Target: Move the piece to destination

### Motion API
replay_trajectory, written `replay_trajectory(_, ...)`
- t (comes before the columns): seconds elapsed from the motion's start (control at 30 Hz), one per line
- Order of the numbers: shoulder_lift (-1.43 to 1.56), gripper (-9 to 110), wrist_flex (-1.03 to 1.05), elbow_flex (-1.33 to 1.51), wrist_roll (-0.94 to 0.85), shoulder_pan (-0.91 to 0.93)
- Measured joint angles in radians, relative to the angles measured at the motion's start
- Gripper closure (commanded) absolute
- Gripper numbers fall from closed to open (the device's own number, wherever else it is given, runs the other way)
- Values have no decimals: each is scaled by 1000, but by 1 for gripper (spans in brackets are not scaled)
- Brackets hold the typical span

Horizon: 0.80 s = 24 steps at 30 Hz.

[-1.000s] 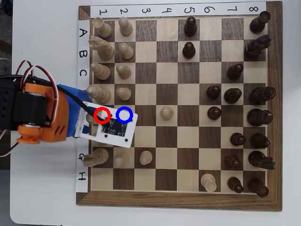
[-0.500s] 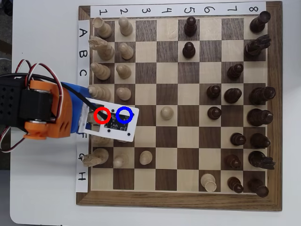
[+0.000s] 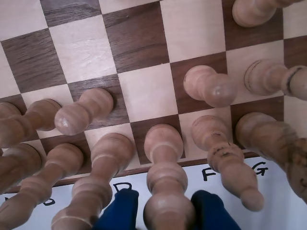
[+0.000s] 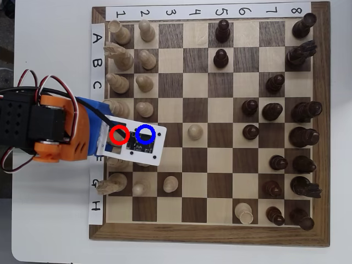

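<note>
In the wrist view we see our gripper [image 3: 164, 211] at the bottom edge, its two blue fingers [image 3: 120, 211] spread to either side of the piece [image 3: 164, 177], the tall pale one rising between them; whether they touch it we cannot tell. Beyond it stand pale pawns [image 3: 86, 111] on the chessboard [image 3: 81, 52]. From overhead, the arm [image 4: 52, 129] covers the piece, and the blue ring [image 4: 145, 134] marking the destination lies just right of the red ring [image 4: 119, 135].
</note>
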Motion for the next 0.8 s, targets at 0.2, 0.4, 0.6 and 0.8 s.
replay_trajectory(0.2, 0, 87, -20, 11, 0, 8)
replay_trajectory(0.4, 0, 88, -38, 12, 0, 14)
replay_trajectory(0.6, 0, 90, -38, 12, 0, 25)
replay_trajectory(0.8, 0, 90, -38, 12, 0, 41)
